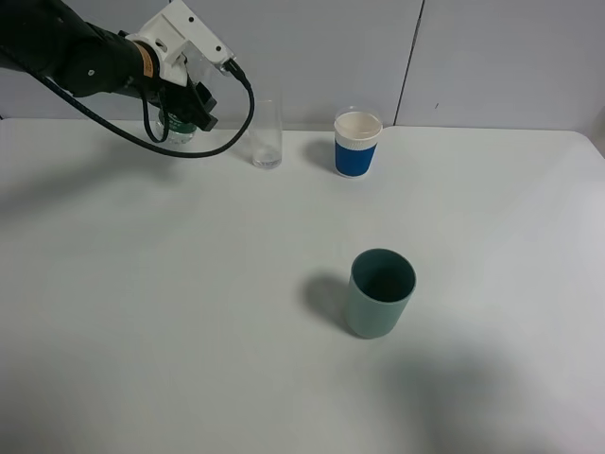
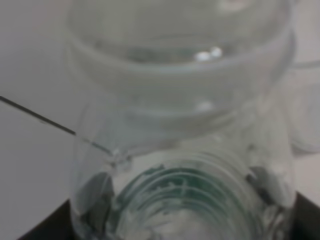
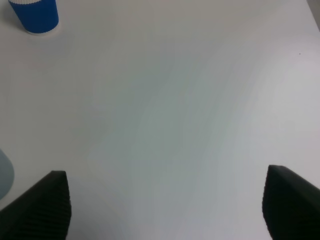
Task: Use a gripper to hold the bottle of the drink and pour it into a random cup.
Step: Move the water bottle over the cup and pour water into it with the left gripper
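Note:
The bottle of the drink [image 1: 179, 129] stands at the far left of the table, clear with a dark green label. My left gripper [image 1: 192, 112] reaches down over it from the left, and its white jaw piece and black fingers hide most of it. In the left wrist view the bottle [image 2: 180, 150] fills the frame, blurred, with dark fingers [image 2: 45, 226] pressed against both its sides. The tall clear glass [image 1: 267, 134] stands just right of the bottle. My right gripper [image 3: 165, 210] is open over bare table and is out of the exterior high view.
A white paper cup with a blue band [image 1: 357, 144] stands right of the glass, and also shows in the right wrist view [image 3: 35, 15]. A wider grey-green plastic cup [image 1: 379, 293] stands nearer the front, right of centre. The wall runs close behind the bottle and glass.

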Tool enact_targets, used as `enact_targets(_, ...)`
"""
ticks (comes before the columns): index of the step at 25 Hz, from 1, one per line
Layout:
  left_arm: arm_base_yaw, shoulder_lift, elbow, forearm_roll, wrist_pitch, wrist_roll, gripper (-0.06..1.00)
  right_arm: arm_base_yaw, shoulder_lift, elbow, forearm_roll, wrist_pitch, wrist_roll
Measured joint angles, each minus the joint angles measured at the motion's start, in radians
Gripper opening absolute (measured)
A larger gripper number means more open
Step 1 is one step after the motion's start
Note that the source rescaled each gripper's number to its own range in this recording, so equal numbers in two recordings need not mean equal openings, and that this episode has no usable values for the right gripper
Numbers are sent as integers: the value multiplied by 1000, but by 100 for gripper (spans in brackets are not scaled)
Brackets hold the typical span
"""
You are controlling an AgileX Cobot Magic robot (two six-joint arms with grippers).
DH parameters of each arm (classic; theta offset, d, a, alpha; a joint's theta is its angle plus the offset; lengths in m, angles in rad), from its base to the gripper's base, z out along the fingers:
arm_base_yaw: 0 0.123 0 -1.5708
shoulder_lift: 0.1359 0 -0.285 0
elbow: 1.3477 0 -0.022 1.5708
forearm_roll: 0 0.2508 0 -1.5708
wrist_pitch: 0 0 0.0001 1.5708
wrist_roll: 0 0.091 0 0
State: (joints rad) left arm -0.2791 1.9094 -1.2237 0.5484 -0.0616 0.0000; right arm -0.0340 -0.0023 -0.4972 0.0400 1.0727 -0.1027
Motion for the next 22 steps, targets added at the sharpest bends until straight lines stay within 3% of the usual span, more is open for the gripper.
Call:
enact_targets(12, -1, 69, -62, -11, 105, 0, 3, 0, 0, 0, 0, 0, 0)
enact_targets(22, -3, 102, -189, -27, 325, 0, 3, 0, 0, 0, 0, 0, 0)
